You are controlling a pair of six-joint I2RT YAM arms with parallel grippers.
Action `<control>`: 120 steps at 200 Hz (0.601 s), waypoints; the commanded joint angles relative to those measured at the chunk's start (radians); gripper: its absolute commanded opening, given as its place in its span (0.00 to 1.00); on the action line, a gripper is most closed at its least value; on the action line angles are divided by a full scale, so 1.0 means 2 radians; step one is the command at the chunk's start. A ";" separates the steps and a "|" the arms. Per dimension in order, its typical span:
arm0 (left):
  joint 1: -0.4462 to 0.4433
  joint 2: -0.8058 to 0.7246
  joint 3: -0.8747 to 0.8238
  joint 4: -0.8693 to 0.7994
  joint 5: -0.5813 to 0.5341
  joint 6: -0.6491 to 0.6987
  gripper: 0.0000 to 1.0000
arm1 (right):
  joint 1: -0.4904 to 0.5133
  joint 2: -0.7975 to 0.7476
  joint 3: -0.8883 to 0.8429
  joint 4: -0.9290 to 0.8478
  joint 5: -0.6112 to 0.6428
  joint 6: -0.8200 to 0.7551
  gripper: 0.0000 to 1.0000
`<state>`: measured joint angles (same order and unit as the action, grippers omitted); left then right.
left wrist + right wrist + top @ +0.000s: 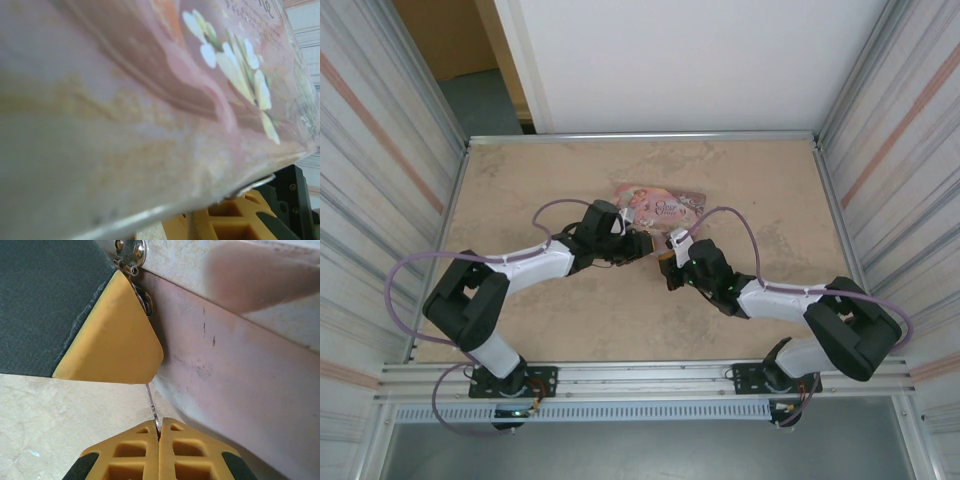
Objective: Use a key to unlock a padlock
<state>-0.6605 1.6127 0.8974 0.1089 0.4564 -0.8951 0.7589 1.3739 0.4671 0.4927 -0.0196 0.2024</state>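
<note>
With the right pincer (159, 437) clamped on the key (151, 402) jutting past its tips, ease it straight ahead to the padlock, probably hidden behind the left pincer's finger (112, 335), whose grip I cannot tell.

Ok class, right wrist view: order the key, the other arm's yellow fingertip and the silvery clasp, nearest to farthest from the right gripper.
1. key, pinched in the right gripper.
2. left gripper's fingertip, upper left.
3. silvery clasp, top edge.
</note>
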 commanded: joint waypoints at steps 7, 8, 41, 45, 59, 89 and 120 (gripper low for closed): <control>0.001 -0.025 0.004 0.025 0.023 -0.009 0.01 | -0.001 0.000 0.000 0.022 0.003 0.013 0.00; 0.001 -0.025 0.004 0.025 0.023 -0.009 0.01 | -0.001 0.000 0.001 0.022 0.003 0.013 0.00; 0.000 -0.024 0.005 0.024 0.023 -0.009 0.01 | 0.000 0.006 0.006 0.027 0.007 0.012 0.00; 0.000 -0.024 0.005 0.024 0.024 -0.009 0.01 | 0.000 0.006 0.007 0.027 0.007 0.012 0.00; 0.000 -0.023 0.005 0.024 0.024 -0.009 0.01 | 0.000 0.008 0.008 0.030 0.007 0.012 0.00; 0.000 -0.023 0.007 0.024 0.025 -0.009 0.01 | 0.002 0.013 0.013 0.040 0.009 0.010 0.00; 0.000 -0.022 0.008 0.023 0.026 -0.010 0.01 | 0.001 0.015 0.013 0.063 0.004 0.012 0.00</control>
<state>-0.6605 1.6127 0.8974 0.1097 0.4568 -0.8955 0.7593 1.3952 0.4671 0.5312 -0.0196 0.2054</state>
